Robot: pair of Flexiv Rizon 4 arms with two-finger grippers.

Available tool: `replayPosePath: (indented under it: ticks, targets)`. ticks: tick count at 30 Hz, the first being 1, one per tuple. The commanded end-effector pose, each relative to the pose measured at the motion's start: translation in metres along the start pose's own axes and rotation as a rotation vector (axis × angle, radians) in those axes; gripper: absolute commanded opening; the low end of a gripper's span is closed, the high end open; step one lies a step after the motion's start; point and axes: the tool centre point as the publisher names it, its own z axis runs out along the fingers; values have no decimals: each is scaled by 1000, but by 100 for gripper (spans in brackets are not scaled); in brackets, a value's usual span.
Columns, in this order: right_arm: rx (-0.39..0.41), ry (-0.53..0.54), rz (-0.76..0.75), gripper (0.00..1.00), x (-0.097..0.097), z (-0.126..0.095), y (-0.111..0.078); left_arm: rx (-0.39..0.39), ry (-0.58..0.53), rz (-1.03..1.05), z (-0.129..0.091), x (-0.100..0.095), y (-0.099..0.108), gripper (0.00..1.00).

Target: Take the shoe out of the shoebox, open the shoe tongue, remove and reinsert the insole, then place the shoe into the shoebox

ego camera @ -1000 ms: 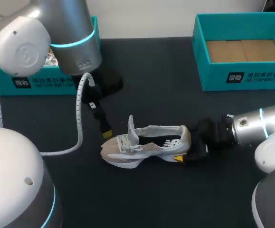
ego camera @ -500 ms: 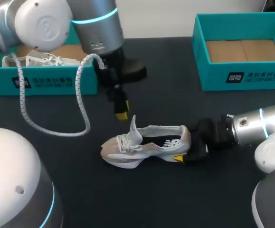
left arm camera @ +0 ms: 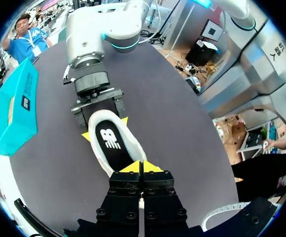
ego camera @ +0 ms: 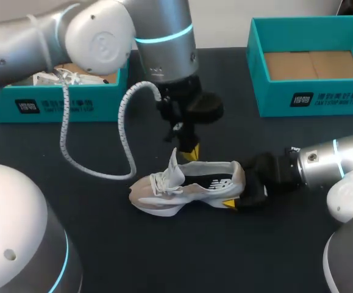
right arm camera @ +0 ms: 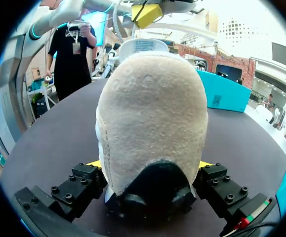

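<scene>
A beige and white shoe lies on its side-sole on the dark table, toe toward the left, its tongue standing up. My right gripper is shut on the shoe's heel, one finger on each side. My left gripper hangs just above the shoe's opening behind the tongue, shut with nothing between its tips. Seen from the left wrist, the left gripper is over the black insole, with the right gripper at the heel beyond.
A teal shoebox at the back left holds another white shoe. A second teal shoebox at the back right shows only its cardboard floor. The left arm's white cable loops over the table left of the shoe.
My left arm has swung right from beside the toe to above the shoe's opening, and its fingers have closed. The shoe and right arm have stayed put.
</scene>
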Motion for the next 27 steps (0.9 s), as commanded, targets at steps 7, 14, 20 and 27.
replayPosePath:
  ticks: [7,14,20,27]
  targets:
    - [2,-2,0,0,0,0,1,9,4,-55,49,-24,-7,0]
    - [2,-2,0,0,0,0,1,8,8,-112,72,-34,-3,0]
    - [2,-2,0,0,0,0,1,8,0,-119,76,-33,-2,0]
    - [2,-2,0,0,0,0,1,8,0,-119,76,-33,-2,0]
